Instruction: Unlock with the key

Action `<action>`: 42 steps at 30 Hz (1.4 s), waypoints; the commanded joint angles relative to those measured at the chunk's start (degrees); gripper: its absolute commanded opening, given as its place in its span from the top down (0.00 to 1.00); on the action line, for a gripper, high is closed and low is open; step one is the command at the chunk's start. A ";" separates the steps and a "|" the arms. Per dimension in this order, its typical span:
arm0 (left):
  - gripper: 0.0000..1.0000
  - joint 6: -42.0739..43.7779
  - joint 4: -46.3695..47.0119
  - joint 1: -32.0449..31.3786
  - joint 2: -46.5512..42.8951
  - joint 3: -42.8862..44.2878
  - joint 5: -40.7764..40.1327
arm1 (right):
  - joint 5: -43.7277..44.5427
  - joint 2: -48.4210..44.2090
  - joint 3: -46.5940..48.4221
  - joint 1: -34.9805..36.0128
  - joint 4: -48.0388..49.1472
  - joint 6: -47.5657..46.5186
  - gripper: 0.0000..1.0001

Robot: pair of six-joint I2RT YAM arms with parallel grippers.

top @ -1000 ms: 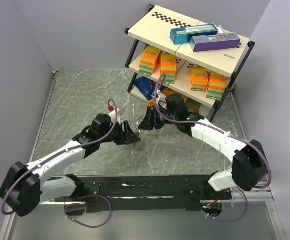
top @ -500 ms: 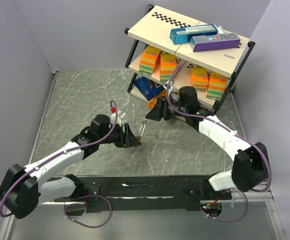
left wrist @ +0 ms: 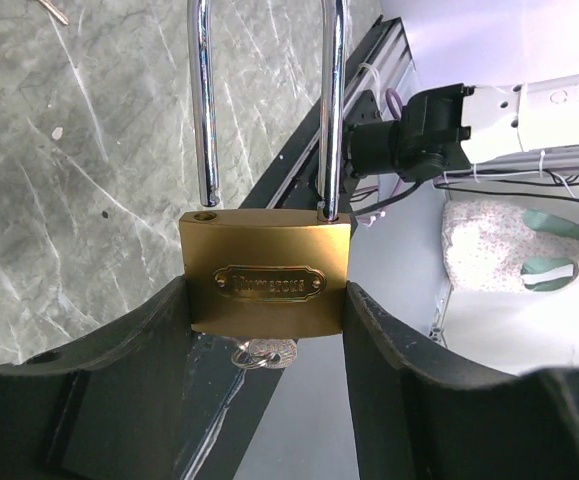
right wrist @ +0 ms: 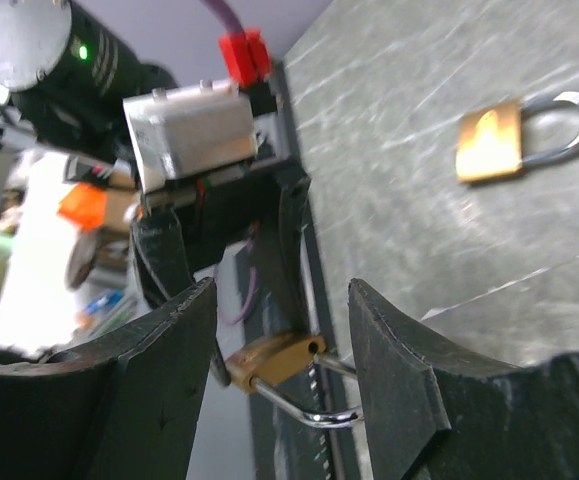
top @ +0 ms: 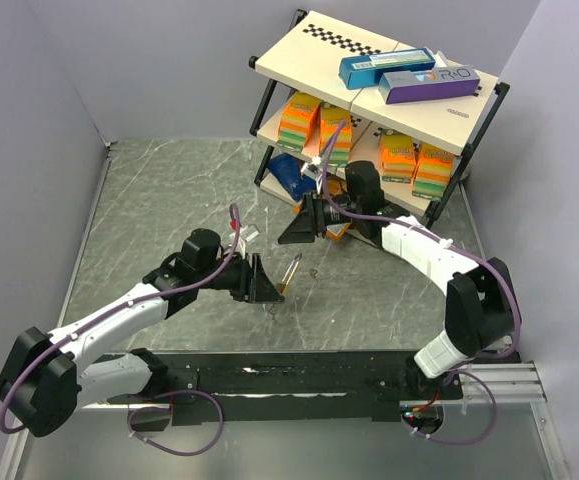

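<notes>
My left gripper (top: 272, 288) (left wrist: 266, 300) is shut on the body of a brass padlock (left wrist: 266, 272) (top: 291, 270) and holds it above the table. The padlock's silver shackle (left wrist: 205, 110) is open, with one leg out of its hole. The key (left wrist: 265, 352) sits in the padlock's underside; only its silvery head and ring show. My right gripper (top: 291, 232) (right wrist: 281, 290) is open and empty, a short way from the shackle end. The right wrist view shows the held padlock (right wrist: 269, 360) between its fingers, farther off.
A second brass padlock (right wrist: 489, 142) lies flat on the marble table (top: 169, 200). A tiny thin brownish piece (top: 314, 272) (left wrist: 54, 10) lies on the table right of the held padlock. A shelf (top: 369, 60) with boxes stands behind the right arm. The black rail (top: 289, 378) runs along the near edge.
My right gripper has drawn back from the padlock towards the shelf. My left wrist has turned and carried the padlock slightly towards the near edge.
</notes>
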 commanded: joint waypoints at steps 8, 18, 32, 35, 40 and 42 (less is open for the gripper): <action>0.99 -1.41 6.33 1.05 -3.26 2.16 1.57 | -6.76 -3.34 -5.53 0.81 -1.12 -2.34 0.40; 0.99 -1.50 6.24 2.01 -5.10 1.01 0.16 | -5.53 -4.58 -8.26 0.63 -4.72 -4.45 0.42; 0.99 1.05 2.20 2.02 -6.51 0.92 -6.17 | -5.09 -4.40 -9.93 0.19 -3.05 -2.69 0.42; 0.99 2.10 0.46 2.02 -6.77 1.36 -8.28 | -4.74 -4.31 -10.11 -0.07 -3.40 -2.70 0.42; 0.99 4.56 -2.02 2.02 -5.99 2.51 -10.12 | -3.34 -4.14 -10.55 -0.69 -2.79 -0.59 0.54; 0.99 5.52 -2.46 2.02 -5.72 2.86 -10.57 | -2.37 -3.70 -9.85 -0.86 -2.87 -0.50 0.57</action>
